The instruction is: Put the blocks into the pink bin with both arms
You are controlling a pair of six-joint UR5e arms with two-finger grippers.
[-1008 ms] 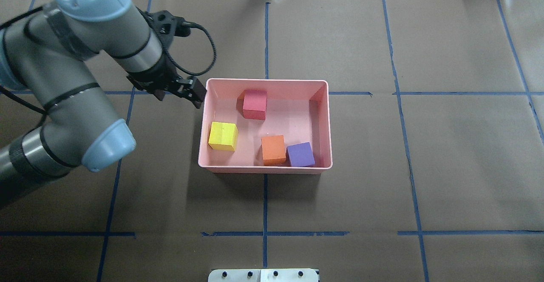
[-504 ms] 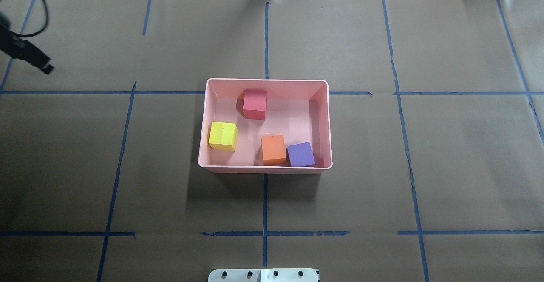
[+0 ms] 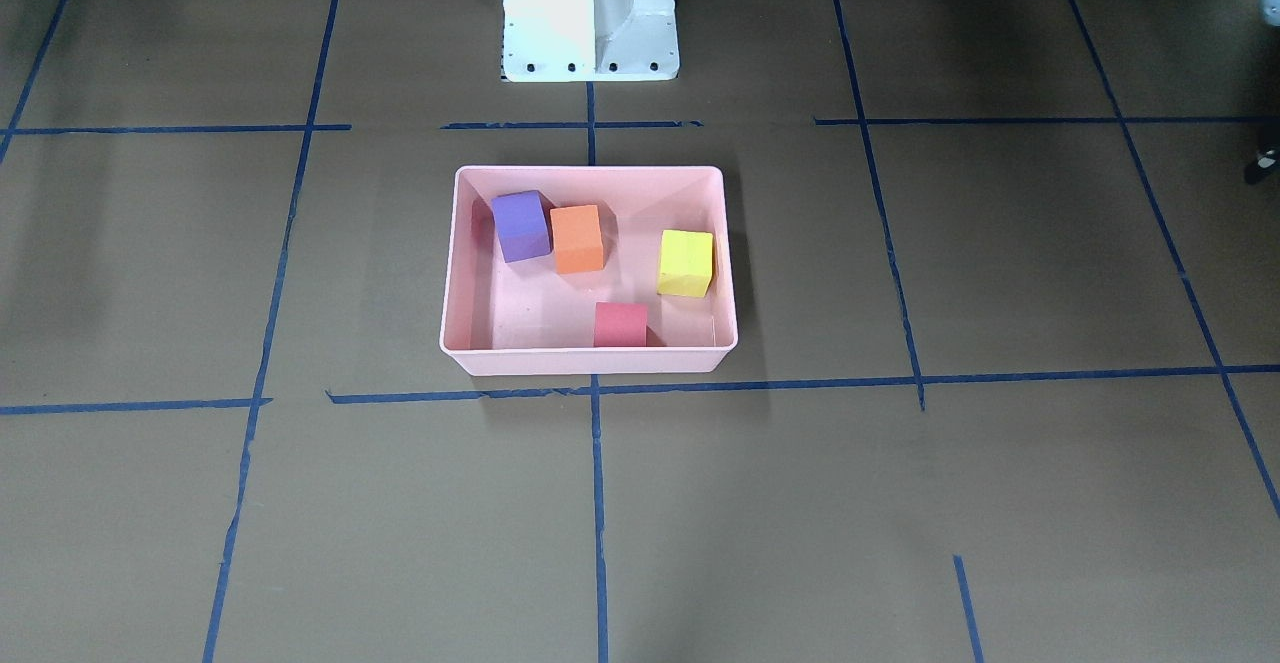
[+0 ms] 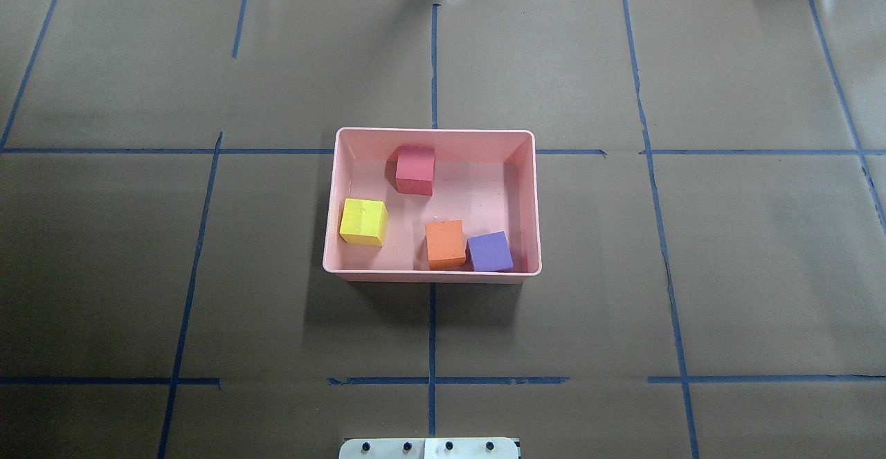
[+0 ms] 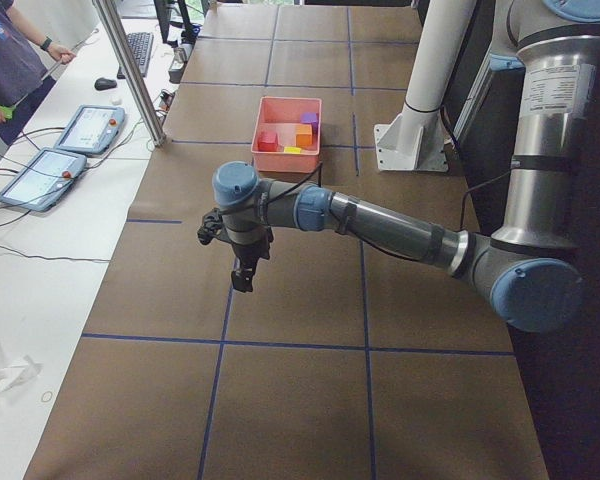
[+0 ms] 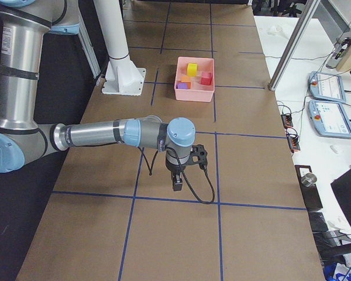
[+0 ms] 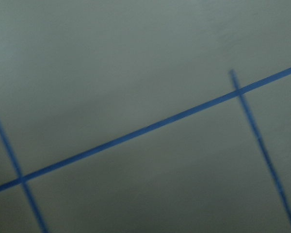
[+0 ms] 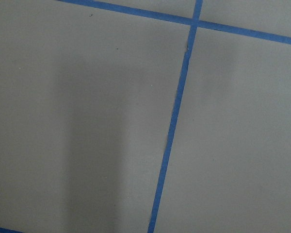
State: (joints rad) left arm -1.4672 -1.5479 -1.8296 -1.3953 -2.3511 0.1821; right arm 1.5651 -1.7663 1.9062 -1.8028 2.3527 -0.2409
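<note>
Change: the left arm (image 5: 400,232), beside the pink bin (image 4: 387,273) a second ago, is gone from the overhead view; the blocks lie as before.
Count: four blocks, one bin, two arms.
Near wall: orange block (image 4: 445,243) just beside purple block (image 4: 490,251).
Left wall: yellow block (image 4: 363,221).
Far wall: red block (image 4: 415,168).
Left gripper (image 5: 242,280): over bare table, well apart from the bin; empty, but whether open or closed cannot be judged.
Right gripper (image 6: 177,182): the same at the table's other end; empty, but whether open or closed cannot be judged.
</note>
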